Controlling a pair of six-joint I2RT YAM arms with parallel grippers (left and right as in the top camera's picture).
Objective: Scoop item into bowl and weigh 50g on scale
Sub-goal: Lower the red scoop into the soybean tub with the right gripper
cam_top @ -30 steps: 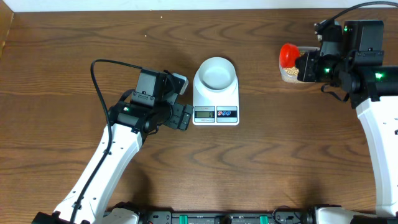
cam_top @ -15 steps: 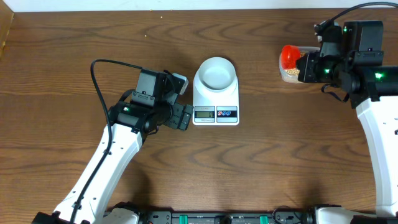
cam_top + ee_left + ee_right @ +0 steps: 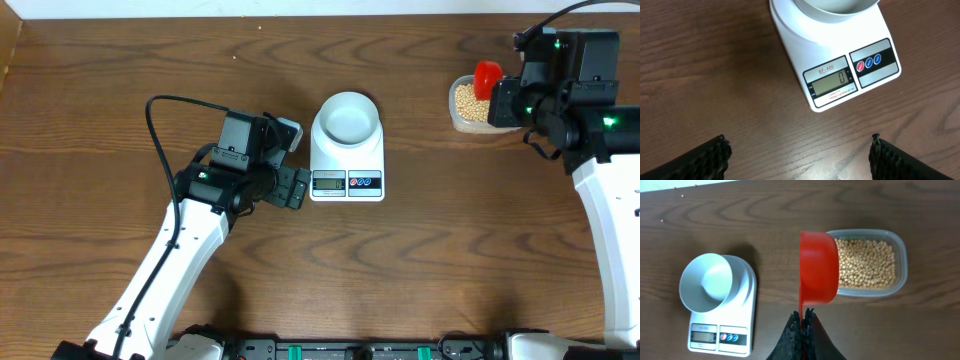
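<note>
The white bowl [image 3: 348, 117] sits empty on the white scale [image 3: 347, 165]; the display [image 3: 831, 82] reads 0. The tan beans [image 3: 467, 99] fill a clear plastic container [image 3: 455, 121] at the far right; they also show in the right wrist view [image 3: 866, 263]. My right gripper [image 3: 803, 316] is shut on the handle of a red scoop [image 3: 817, 274], held tilted on its side over the container's left end; the scoop also shows in the overhead view [image 3: 487, 78]. My left gripper [image 3: 799, 150] is open and empty, just left of the scale.
The right arm [image 3: 570, 90] hangs over the container. The left arm [image 3: 215, 190] lies left of the scale. A few stray beans [image 3: 682, 196] lie near the table's far edge.
The red scoop has moved right and turned onto its side, from the container's left edge to above the beans. The left arm has not moved.
</note>
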